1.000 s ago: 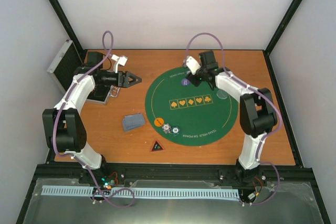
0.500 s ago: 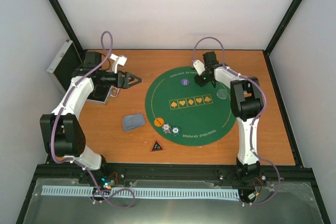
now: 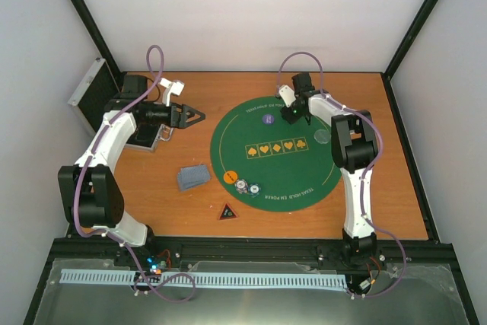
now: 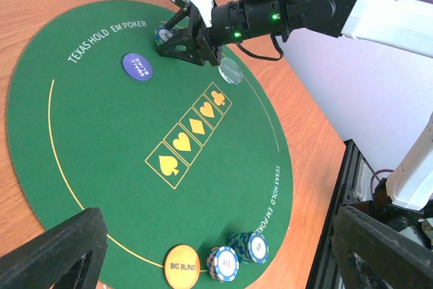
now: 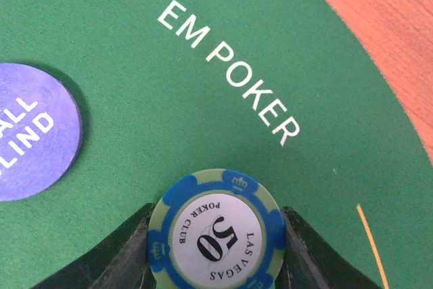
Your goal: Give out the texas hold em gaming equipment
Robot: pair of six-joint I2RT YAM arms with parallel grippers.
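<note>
Right wrist view, up close: gripping a blue-and-green chip (image 5: 215, 231) by its rim with the right hand (image 5: 215, 252), fingers closed against both edges, low over the far part of the green mat (image 5: 135, 99) and just beside the purple disc (image 5: 27, 133). Could go wrong at the release: if opened while tilted or too high, may send the chip rolling across the felt or drop it onto the purple disc rather than next to it. With only the thin rim pinched, may also slip or flip. Worth watching the clear disc (image 4: 231, 70) too, near the right hand and easy to nudge on a retreat. Left hand (image 3: 195, 116) spread wide and empty, hovering over the bare surface (image 3: 167, 211) left of the mat, well apart from the cards (image 3: 193, 176), the triangle (image 3: 227, 211) and the chip stacks (image 4: 233, 256) at the mat's near edge. Would risk crossing arms if sent in at the same time. Readable: "50", "POKER CLUB" and "LAS VEGAS" on the held chip; "TEXAS HOLD 'EM POKER" along the mat; "SMALL BLIND" on the purple disc; "BIG BLIND" on the orange disc (image 4: 182, 266).
</note>
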